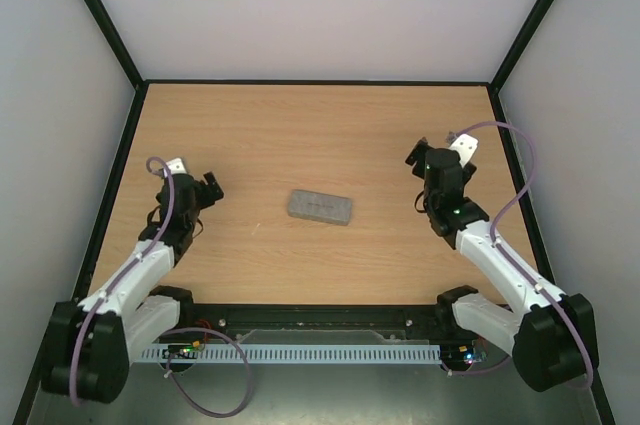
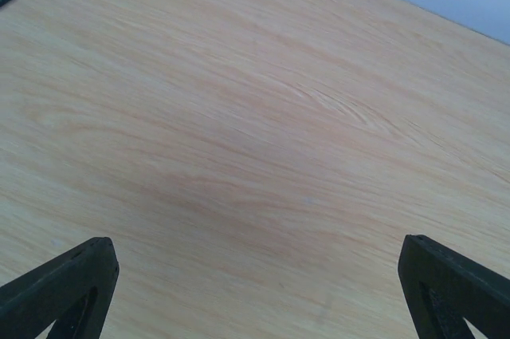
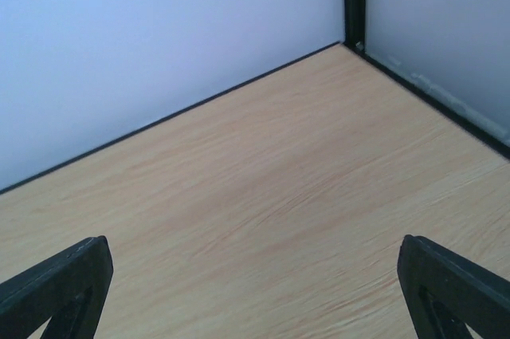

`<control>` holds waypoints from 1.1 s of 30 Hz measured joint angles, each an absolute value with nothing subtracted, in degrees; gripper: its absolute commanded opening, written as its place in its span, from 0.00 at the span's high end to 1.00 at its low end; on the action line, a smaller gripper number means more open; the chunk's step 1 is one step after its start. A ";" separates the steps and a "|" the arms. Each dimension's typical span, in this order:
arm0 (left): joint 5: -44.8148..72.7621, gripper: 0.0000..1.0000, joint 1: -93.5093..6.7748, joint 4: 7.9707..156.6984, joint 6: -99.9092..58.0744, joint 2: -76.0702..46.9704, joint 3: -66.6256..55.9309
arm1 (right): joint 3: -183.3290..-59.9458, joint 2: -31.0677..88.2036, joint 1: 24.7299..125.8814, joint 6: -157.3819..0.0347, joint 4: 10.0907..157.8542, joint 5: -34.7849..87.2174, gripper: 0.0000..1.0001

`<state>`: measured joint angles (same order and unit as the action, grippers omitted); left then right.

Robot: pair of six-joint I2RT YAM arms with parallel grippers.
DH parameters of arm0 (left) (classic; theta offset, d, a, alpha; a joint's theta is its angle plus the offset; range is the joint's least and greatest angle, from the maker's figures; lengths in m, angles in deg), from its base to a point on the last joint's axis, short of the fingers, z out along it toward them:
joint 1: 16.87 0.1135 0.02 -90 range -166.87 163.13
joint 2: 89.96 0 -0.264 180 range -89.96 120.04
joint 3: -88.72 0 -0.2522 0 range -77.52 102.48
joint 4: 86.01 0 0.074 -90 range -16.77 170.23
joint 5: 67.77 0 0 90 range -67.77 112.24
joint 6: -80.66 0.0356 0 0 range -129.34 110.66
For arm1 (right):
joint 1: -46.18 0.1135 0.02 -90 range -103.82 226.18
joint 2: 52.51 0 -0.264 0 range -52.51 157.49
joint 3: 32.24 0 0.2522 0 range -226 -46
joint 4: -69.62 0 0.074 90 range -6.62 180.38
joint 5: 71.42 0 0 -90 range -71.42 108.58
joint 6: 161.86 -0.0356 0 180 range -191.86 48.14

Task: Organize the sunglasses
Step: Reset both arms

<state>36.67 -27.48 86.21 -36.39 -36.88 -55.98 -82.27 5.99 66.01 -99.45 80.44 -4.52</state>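
The sunglasses are not seen in any of the three views. The only object lying on the desk (image 1: 300, 135) is a grey rectangular case (image 1: 320, 206), set near the middle and turned slightly askew, with its lid down. From that closed lid and the otherwise bare wood it is judged, though it cannot be confirmed, that the sunglasses are shut away inside it. If so, the task is at or very near its end. The case is placed about midway between the two arms, where it can be reached equally from either side. The left gripper (image 2: 255, 247) is held over the left part of the desk, well apart from the case. Its fingers (image 2: 72, 283) are spread wide, with nothing but wood grain between them. The right gripper (image 3: 255, 245) is likewise released and empty. It is poised over the right part of the desk and pointed towards the far right corner, where the black frame and pale walls (image 3: 159, 44) meet. Both arms are thus kept clear of the case, seemingly so that it is neither nudged nor hidden from the overhead camera. Neither gripper is aimed at anything to be picked up.
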 measured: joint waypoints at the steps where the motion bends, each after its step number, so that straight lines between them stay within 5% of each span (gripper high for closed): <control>1: 36.37 0.01 -25.82 87.72 -35.23 -35.28 -56.17 | -81.90 6.05 65.36 -98.89 79.08 -4.65 0.01; 20: 23.51 0.01 -8.40 118.19 -23.97 -9.66 -55.98 | -71.32 20.85 52.38 -93.86 52.70 -5.61 0.01; 33: 18.99 0.01 -7.46 126.62 -22.77 -1.32 -52.02 | -68.75 29.92 50.78 -91.02 40.18 -6.48 0.01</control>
<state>18.99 -7.46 126.62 -22.77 -1.32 -52.02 -68.75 29.92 50.78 -91.02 40.18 -6.48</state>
